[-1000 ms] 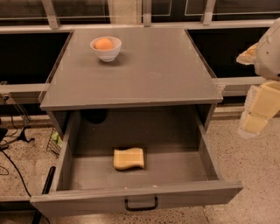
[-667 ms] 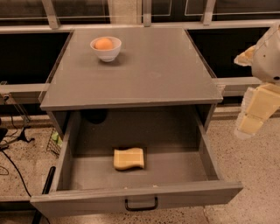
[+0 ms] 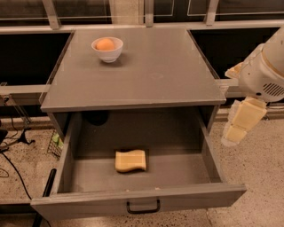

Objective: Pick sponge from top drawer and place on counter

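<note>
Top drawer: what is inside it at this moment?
Only the sponge shows on the top drawer floor, near the front. The rear, under the counter, is shadowed and partly hidden. The gripper hangs outside it, at the picture's right.

On my feed I see a small white bowl [image 3: 108, 54] holding a round orange fruit [image 3: 105, 44], black cables [image 3: 12, 148] trailing over the speckled floor [image 3: 262, 177] at left, and pale window frames [image 3: 148, 12] behind.

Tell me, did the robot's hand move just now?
Yes. The hand slid left and slightly down, closer to the top drawer's right side.
</note>
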Robot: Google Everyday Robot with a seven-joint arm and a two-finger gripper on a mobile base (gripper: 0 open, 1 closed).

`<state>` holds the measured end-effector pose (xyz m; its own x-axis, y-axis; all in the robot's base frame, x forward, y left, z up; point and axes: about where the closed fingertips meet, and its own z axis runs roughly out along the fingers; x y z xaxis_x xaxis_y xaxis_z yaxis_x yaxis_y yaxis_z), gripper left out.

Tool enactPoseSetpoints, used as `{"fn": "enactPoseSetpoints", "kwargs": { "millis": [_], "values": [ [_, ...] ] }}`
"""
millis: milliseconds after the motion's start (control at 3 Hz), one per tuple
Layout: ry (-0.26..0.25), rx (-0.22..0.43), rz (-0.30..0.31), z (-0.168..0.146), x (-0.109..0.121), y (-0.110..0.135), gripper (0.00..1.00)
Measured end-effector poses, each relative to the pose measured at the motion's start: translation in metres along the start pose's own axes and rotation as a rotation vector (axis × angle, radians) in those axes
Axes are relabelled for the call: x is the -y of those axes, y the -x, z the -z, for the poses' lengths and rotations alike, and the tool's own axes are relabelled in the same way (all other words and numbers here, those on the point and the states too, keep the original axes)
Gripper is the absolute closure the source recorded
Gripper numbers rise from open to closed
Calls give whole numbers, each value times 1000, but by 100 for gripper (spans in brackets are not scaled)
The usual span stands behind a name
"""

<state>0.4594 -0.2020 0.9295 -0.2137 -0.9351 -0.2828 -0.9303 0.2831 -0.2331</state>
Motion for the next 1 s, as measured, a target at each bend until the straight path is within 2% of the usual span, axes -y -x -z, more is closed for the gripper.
{"fn": "enactPoseSetpoints", "kwargs": {
  "millis": [667,1000],
  "values": [
    [73,24,-14,-73,-11,15,0],
    [96,58,-8,-112,-19,35,0]
  ]
}}
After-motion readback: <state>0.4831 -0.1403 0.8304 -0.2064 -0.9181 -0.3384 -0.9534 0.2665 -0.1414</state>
